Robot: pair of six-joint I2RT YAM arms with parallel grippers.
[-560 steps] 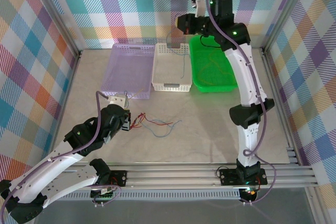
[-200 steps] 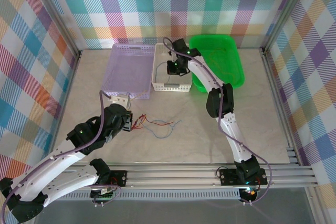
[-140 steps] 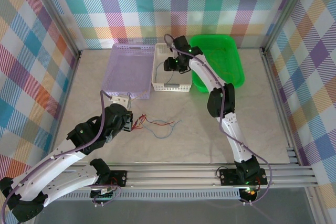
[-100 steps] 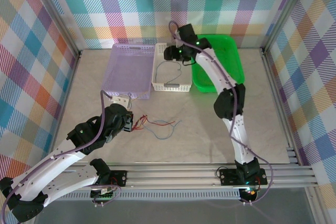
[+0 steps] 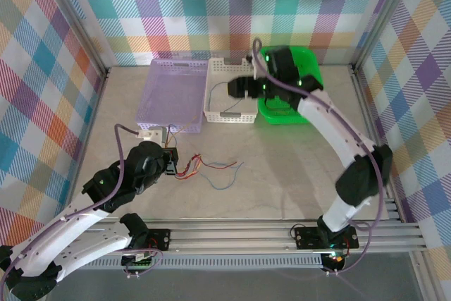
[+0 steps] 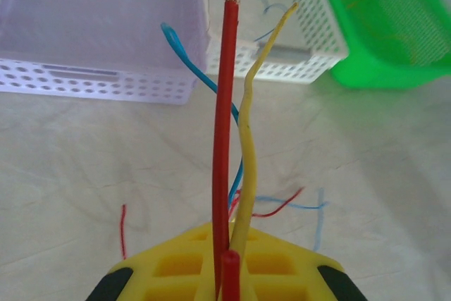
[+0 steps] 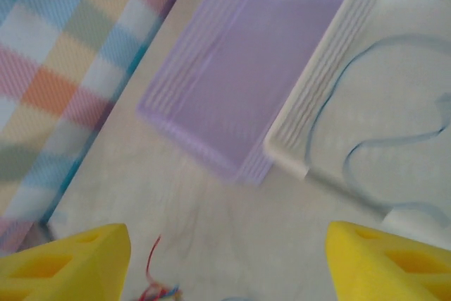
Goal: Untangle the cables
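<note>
White basket [image 5: 211, 103] holds a blue-grey cable [image 7: 324, 103].

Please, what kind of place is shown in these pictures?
Probably a robot test cell rather than a home: a tabletop framed by aluminium rails, walled with plaid cloth, holding a purple basket, a white basket, a green basket and thin wires.

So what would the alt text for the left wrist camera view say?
A yellow end effector at the bottom edge grips a red wire and a yellow wire standing upright, a blue wire curling behind them. Beyond, on the pale table, sit a purple basket, a white basket and a green basket.
</note>
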